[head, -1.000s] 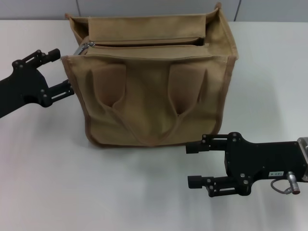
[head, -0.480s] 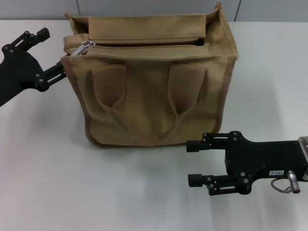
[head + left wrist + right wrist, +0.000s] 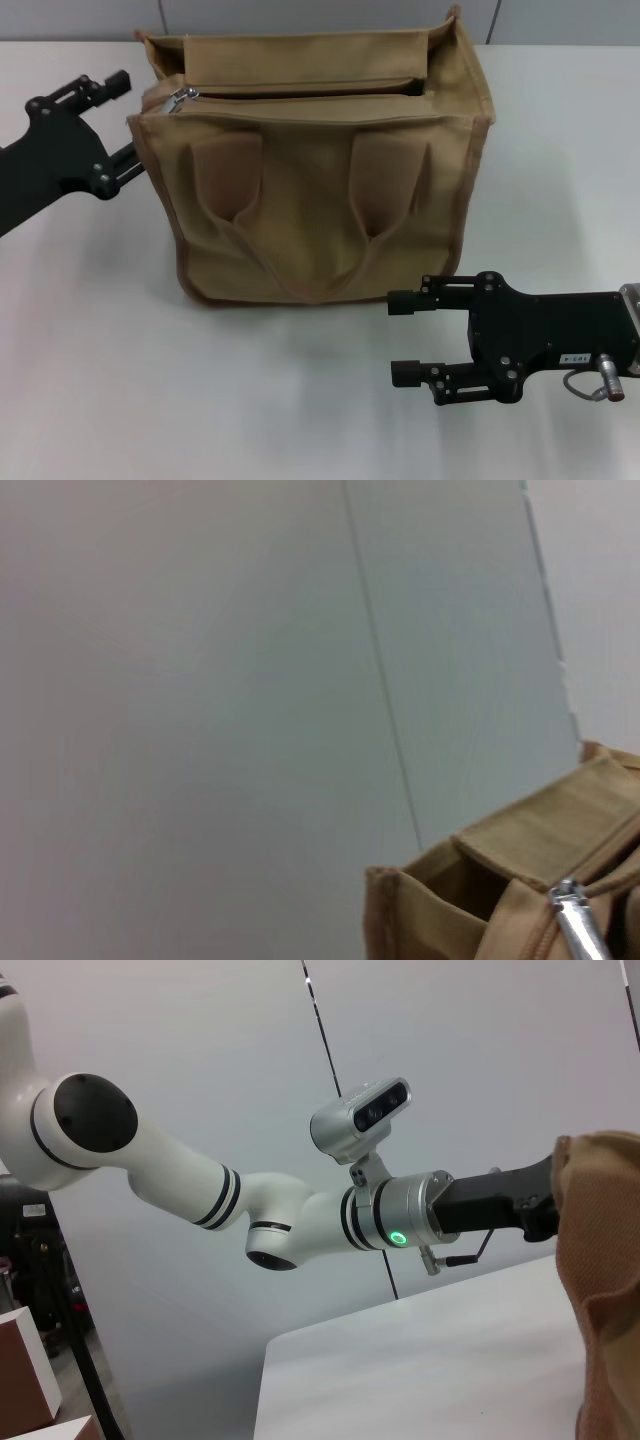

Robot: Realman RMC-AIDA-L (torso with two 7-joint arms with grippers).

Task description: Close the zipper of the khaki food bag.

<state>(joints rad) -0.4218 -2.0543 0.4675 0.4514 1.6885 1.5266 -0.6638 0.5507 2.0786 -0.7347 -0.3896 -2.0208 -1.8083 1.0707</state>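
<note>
The khaki food bag (image 3: 318, 190) stands upright in the middle of the white table, handles hanging down its front. Its zipper (image 3: 300, 92) runs along the top with a dark gap showing, and the silver slider (image 3: 181, 98) sits at the bag's left end. My left gripper (image 3: 127, 124) is open just left of the bag's upper left corner, close to the slider and holding nothing. The left wrist view shows that bag corner (image 3: 470, 880) and the silver pull tab (image 3: 582, 932). My right gripper (image 3: 398, 338) is open, low over the table in front of the bag's right side.
The white table (image 3: 120, 360) stretches out in front of and beside the bag. A grey wall panel (image 3: 300, 15) stands behind it. In the right wrist view the left arm (image 3: 300, 1210) reaches in to the bag's edge (image 3: 605, 1260).
My left gripper drew up and away to the left, then came back toward the bag's upper left corner. The pull tab shifted slightly. The right arm has stayed still.
</note>
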